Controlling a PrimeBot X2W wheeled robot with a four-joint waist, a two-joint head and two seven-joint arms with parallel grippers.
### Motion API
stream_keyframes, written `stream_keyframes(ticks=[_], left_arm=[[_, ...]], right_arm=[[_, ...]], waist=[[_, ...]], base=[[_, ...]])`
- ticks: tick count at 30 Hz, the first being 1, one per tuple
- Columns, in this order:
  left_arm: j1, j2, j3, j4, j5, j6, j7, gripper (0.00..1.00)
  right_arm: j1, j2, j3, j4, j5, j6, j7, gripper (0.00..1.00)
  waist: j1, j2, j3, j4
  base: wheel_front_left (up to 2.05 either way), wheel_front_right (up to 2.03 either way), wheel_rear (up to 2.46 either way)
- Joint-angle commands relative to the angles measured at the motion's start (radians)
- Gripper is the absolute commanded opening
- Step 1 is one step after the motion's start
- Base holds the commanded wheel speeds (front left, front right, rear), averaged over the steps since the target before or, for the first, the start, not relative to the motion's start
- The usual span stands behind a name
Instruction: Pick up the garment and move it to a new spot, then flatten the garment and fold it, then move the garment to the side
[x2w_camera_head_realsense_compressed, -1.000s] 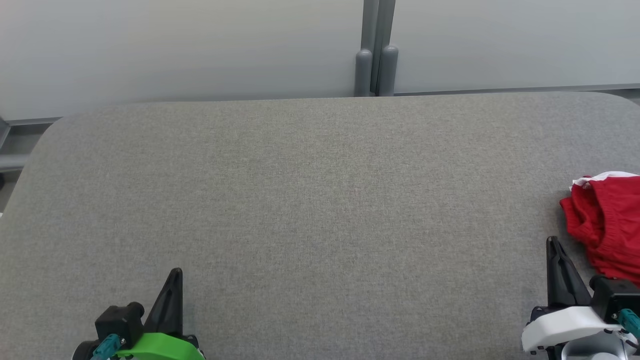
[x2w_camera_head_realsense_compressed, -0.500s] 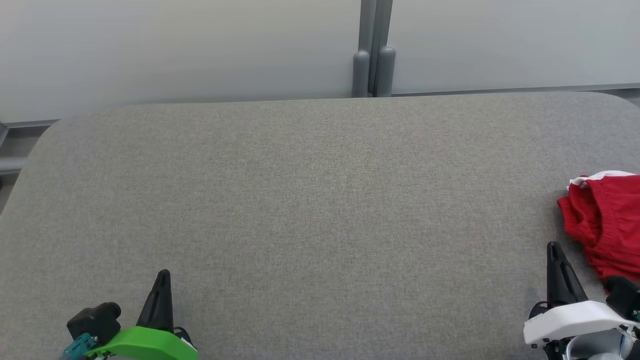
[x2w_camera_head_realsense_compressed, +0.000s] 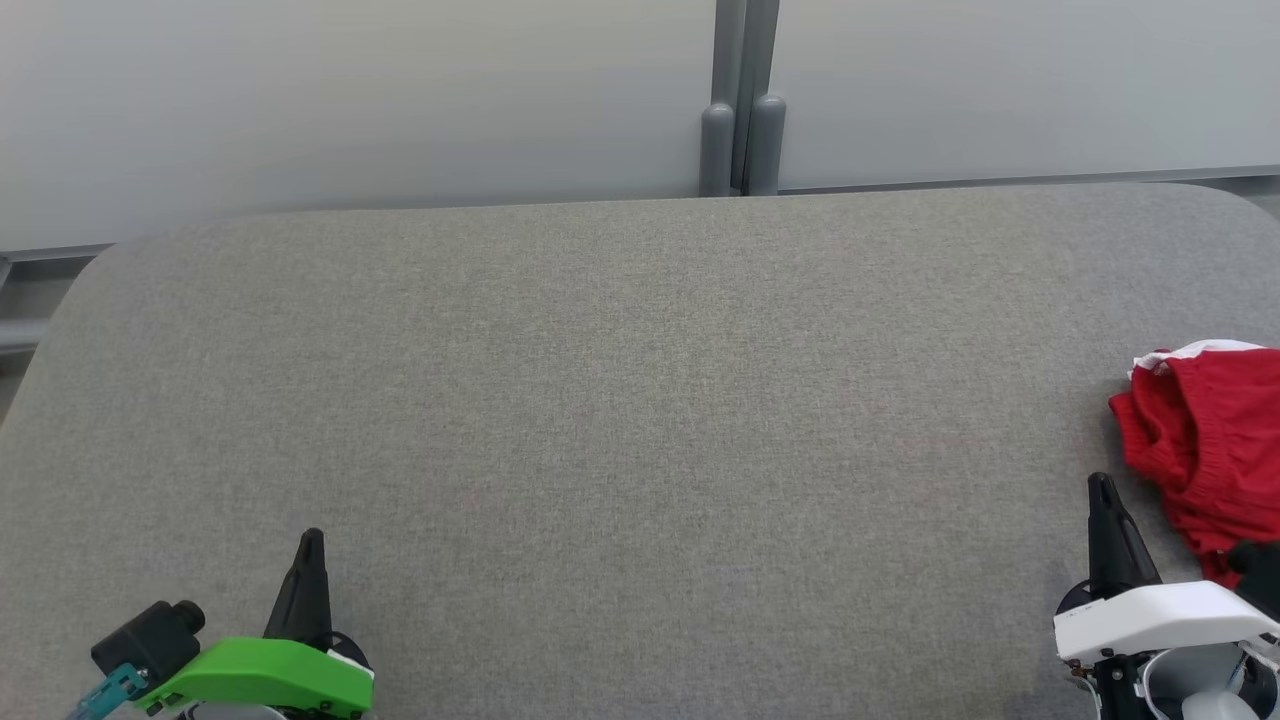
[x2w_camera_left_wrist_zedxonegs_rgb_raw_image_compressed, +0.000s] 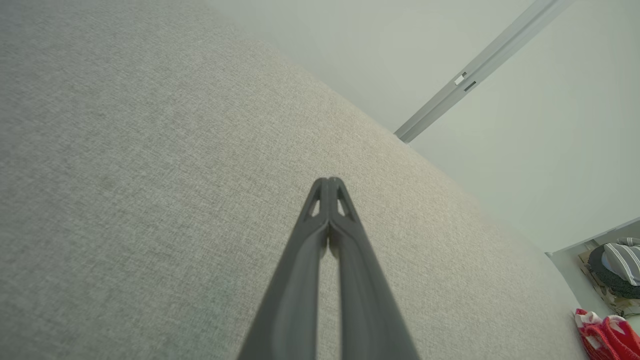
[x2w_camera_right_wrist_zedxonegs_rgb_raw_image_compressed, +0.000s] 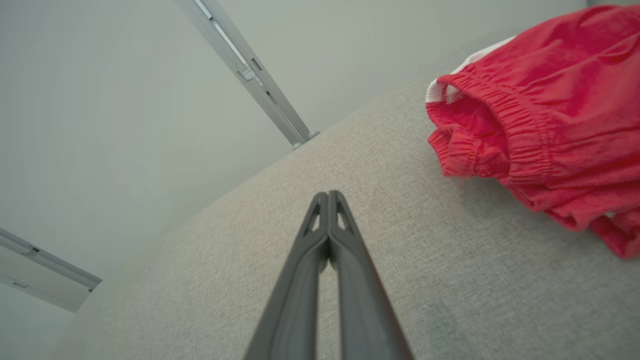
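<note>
Head view: my left pincer (x2w_camera_head_realsense_compressed: 311, 540) and right pincer (x2w_camera_head_realsense_compressed: 1100, 485), bottom corners, are closed and empty; red garment (x2w_camera_head_realsense_compressed: 1200, 440) bunched on counter (x2w_camera_head_realsense_compressed: 640, 400), right edge.

A broad grey woven-fabric table (x2w_camera_head_realsense_compressed: 640, 400) with rounded far corners spans the head view. Behind it stand pale grey-white matt wall panels (x2w_camera_head_realsense_compressed: 350, 100), split by a slim grey vertical metal post (x2w_camera_head_realsense_compressed: 742, 60) with two rounded grey caps (x2w_camera_head_realsense_compressed: 716, 150) at its foot. A thin grey rail (x2w_camera_head_realsense_compressed: 1000, 181) runs along the right panel's base. The light is soft and even. In the left wrist view, a striped cloth (x2w_camera_left_wrist_zedxonegs_rgb_raw_image_compressed: 622, 257) lies on a dark round object (x2w_camera_left_wrist_zedxonegs_rgb_raw_image_compressed: 612, 290) beyond the table's end.
</note>
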Motion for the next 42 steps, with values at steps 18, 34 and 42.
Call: stream_keyframes(ticks=[18,34,42], left_arm=[[-0.046,-0.016,0.055,-0.033,-0.22,-0.013,0.064,0.0],[-0.058,-0.029,0.09,-0.047,-0.379,-0.021,0.111,0.0],[-0.063,-0.036,0.106,-0.052,-0.447,-0.023,0.132,0.0]], right_arm=[[-0.05,-0.012,0.013,0.007,0.279,0.0,0.065,0.0],[-0.07,-0.016,0.023,0.02,0.477,0.0,0.112,0.0],[-0.079,-0.017,0.027,0.026,0.566,0.0,0.133,0.0]], waist=[[0.0001,0.0026,-0.003,-0.007],[0.0001,0.0034,-0.006,-0.014],[0.0001,0.0039,-0.008,-0.017]], base=[[0.0,0.0,0.0],[0.0,0.0,0.0],[0.0,0.0,0.0]])
